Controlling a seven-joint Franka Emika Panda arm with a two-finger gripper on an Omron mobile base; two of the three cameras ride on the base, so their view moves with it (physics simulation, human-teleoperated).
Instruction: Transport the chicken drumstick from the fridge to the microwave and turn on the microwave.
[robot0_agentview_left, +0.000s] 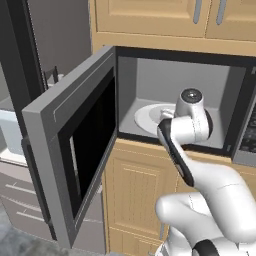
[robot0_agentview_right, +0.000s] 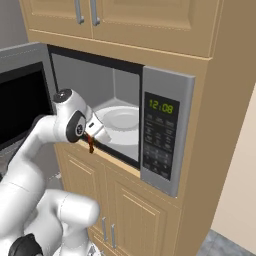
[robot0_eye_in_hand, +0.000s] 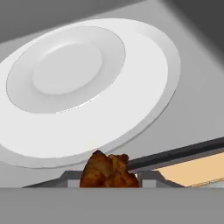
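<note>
At the mouth of the microwave (robot0_agentview_right: 165, 130), the gripper (robot0_agentview_right: 92, 140) sat just over the front sill of the open cavity, its jaws pinching the chicken drumstick (robot0_agentview_right: 91, 145). From the right base view the drumstick hung as a small reddish-brown piece below the hand, level with the lower front edge of the opening and above the wooden cabinet doors (robot0_agentview_right: 125, 210). From the hand view the drumstick (robot0_eye_in_hand: 108, 171) sat at the bottom centre, gripped between the two light grey fingertips (robot0_eye_in_hand: 151, 177), its lumpy brown end pointing toward the cavity.

White turntable plate (robot0_eye_in_hand: 83, 83) lay flat on the grey cavity floor, ahead of the drumstick and apart from it; a smaller plate rested on it. From the left base view the plate (robot0_agentview_left: 150, 117) was partly hidden behind the arm's wrist.

Microwave door (robot0_agentview_left: 70, 150) stood swung wide to the left, dark window facing inward. Control panel (robot0_agentview_right: 159, 137) on the right side showed a lit green clock readout over rows of buttons.

Arm rose from below, forearm angled up toward the opening, wrist bent so the hand pointed into the cavity.

Fridge (robot0_agentview_left: 20, 60) stood at the far left of the left base view, dark frame and pale interior partly visible behind the microwave door. Upper cabinets (robot0_agentview_right: 125, 22) with silver handles ran above the microwave.

Drumstick location: held in the jaws at the cavity threshold, not touching the plate.
</note>
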